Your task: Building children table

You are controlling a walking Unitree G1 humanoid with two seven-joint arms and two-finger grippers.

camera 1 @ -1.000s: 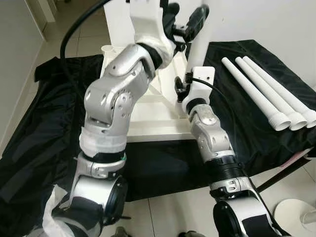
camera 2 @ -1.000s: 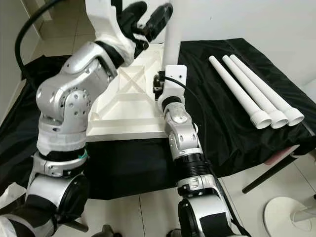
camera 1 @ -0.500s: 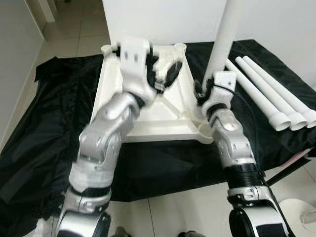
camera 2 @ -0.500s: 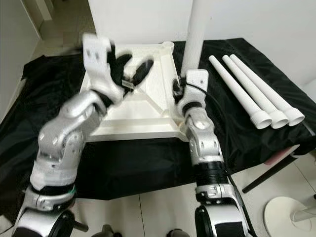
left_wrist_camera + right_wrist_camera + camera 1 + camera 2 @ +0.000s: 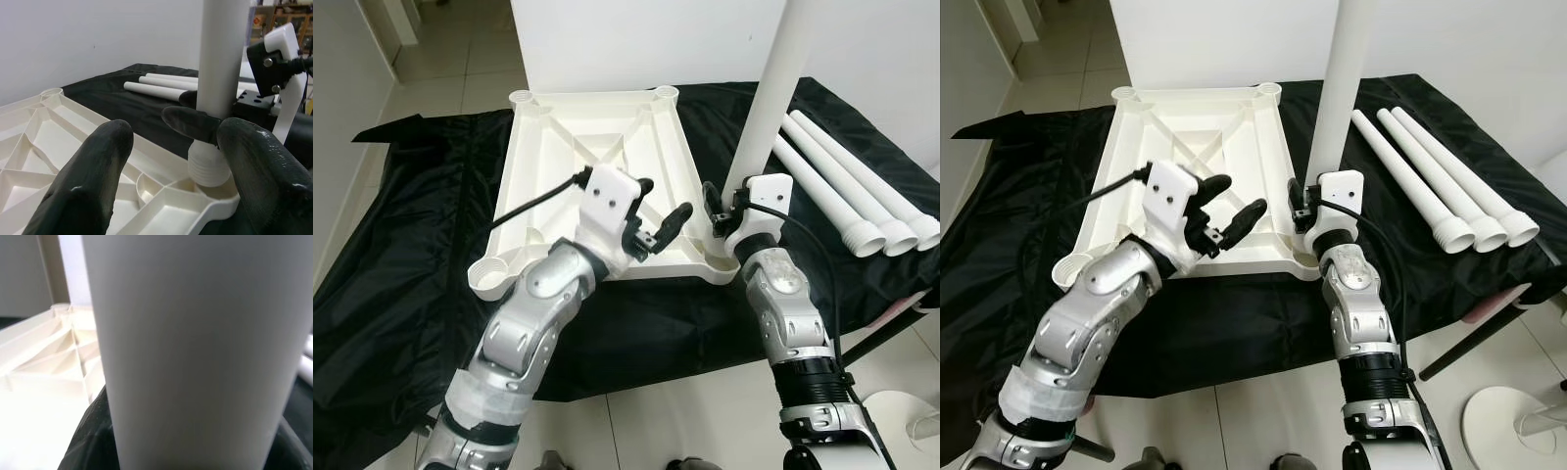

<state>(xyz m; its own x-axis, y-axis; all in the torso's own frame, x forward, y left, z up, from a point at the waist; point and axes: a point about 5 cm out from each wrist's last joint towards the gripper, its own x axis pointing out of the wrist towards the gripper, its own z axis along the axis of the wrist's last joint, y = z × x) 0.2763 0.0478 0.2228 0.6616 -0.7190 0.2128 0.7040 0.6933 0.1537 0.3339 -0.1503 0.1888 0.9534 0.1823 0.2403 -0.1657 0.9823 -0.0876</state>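
You are looking at a white table top (image 5: 597, 157), its ribbed underside showing the same plain white all over. The upright leg (image 5: 769, 108) is showing plain white too, as are the three loose legs (image 5: 852, 196) to the robot's right. Everything is lying on a glossy black cloth (image 5: 401, 264) with no pattern. Both arms are shining silver with white wrist housings; the left gripper (image 5: 656, 217) and the right gripper (image 5: 195, 115) are wearing black fingers. Pale beige floor tiles (image 5: 685, 421) are showing below, and the wall (image 5: 636, 44) behind is reading white.
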